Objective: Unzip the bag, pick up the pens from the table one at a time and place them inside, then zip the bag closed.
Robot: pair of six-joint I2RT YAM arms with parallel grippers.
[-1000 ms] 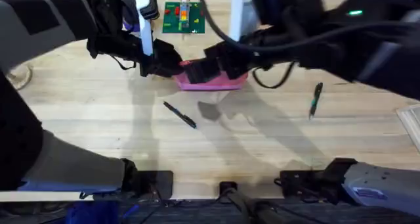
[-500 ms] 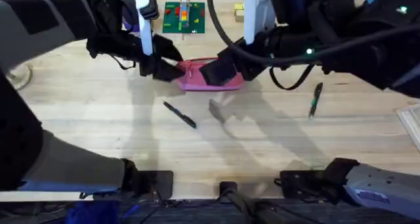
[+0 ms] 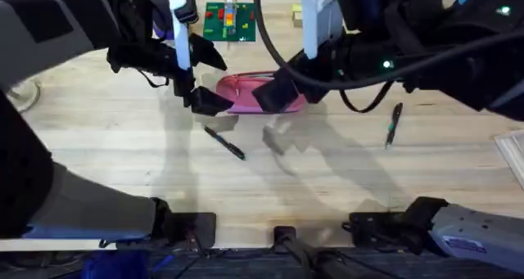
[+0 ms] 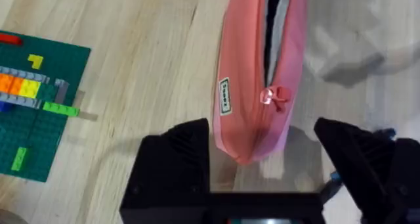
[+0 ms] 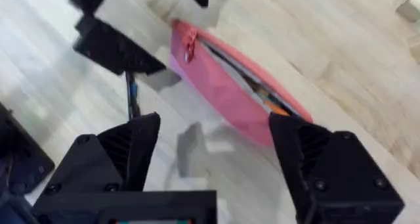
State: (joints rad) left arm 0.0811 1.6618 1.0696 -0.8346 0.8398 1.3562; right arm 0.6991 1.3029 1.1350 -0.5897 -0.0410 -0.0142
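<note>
**Now both grippers open at the unzipped bag**

I see my left gripper (image 4: 262, 175) spread wide, holding nothing, the pink bag (image 4: 262, 73) just ahead with its zipper parted. My right gripper (image 5: 213, 155) also gapes empty above the bag. One pen (image 3: 224, 142) lies near the left gripper, another pen (image 3: 394, 123) well apart on the table (image 3: 123, 164).

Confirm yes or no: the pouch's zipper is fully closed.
No. In the left wrist view the pink pouch gapes open along its top, grey lining showing above the zipper pull.
</note>
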